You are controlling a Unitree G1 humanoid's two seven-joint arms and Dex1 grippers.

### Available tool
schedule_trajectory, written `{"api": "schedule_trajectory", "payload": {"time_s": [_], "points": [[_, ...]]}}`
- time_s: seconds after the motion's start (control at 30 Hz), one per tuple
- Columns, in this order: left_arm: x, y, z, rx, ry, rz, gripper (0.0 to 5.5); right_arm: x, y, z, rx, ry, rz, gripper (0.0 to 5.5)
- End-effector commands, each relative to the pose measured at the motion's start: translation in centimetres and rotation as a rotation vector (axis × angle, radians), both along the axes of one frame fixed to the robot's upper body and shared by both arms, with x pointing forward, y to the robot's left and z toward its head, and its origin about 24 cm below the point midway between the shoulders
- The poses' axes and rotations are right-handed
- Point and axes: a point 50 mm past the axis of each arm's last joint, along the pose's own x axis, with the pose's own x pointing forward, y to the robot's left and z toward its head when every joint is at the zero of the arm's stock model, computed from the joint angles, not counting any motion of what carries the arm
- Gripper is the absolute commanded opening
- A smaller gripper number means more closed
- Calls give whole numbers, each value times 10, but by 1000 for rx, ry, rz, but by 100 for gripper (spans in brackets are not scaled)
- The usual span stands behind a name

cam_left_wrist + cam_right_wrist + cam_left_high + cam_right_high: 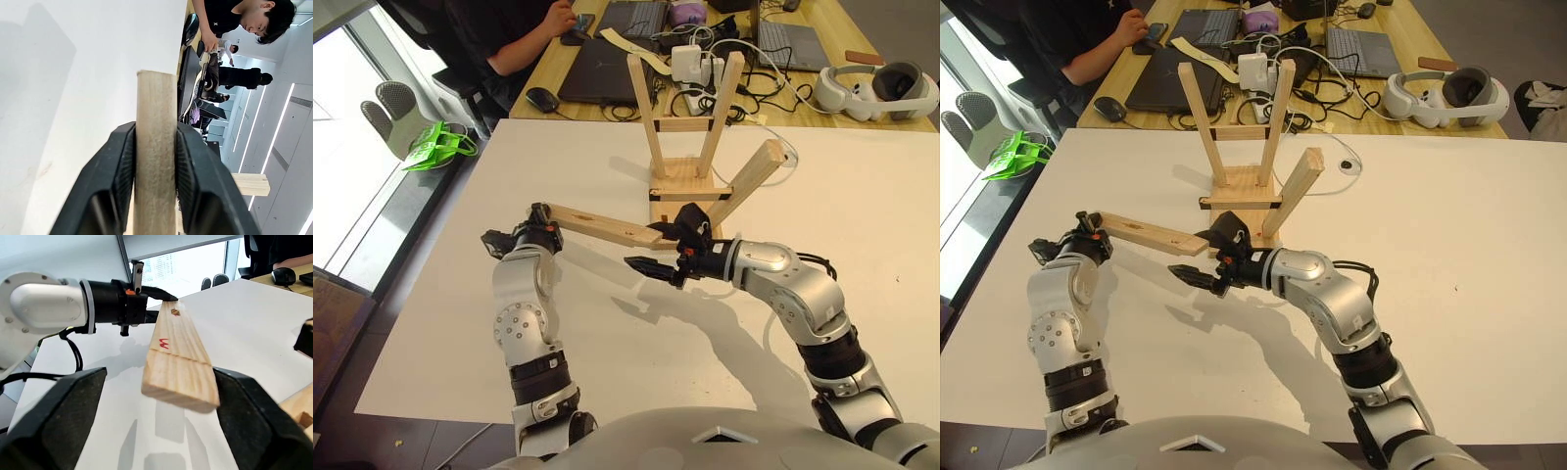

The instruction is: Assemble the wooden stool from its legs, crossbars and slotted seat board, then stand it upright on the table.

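Nearest you, your left claw [540,219] is clamped tight on one end of a loose leg [602,227], held low over the surface [862,215] toward its left edge. The leg's free end sits between the fingers of your right claw [664,245], which is spread wide with a gap on one side only and grips nothing.

Just past that, toward the middle of the far edge, the seat board [680,174] lies flat with three legs on it. There are two upright legs [646,113] joined by an upper crossbar [685,124], and one tilted leg [749,181] leaning toward the right edge. A lower crossbar [690,194] runs along the board. That makes four legs and two crossbars.

Beyond the far edge, one white headset [881,88] rests on a desk [832,20].
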Motion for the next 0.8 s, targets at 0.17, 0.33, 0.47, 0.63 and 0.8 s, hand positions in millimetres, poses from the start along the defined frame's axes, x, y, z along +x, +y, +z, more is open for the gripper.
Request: {"api": "schedule_trajectory", "payload": {"time_s": [0.17, 0.33, 0.47, 0.63, 0.8], "points": [[0, 24, 42, 319, -116, 6, 102, -9, -37, 1, -85, 21, 82, 374], [1, -15, 54, 478, -179, -165, 102, -24, -16, 22, 124, 55, 207, 374], [2, -39, 61, 608, -219, -281, 102, -26, 2, 33, 226, 81, 239, 374], [1, -60, 85, 759, -315, -353, 102, -29, 16, 28, 218, 126, 258, 374], [0, -61, 99, 733, -362, -343, 102, -25, 21, 9, 92, 145, 187, 374]]}}
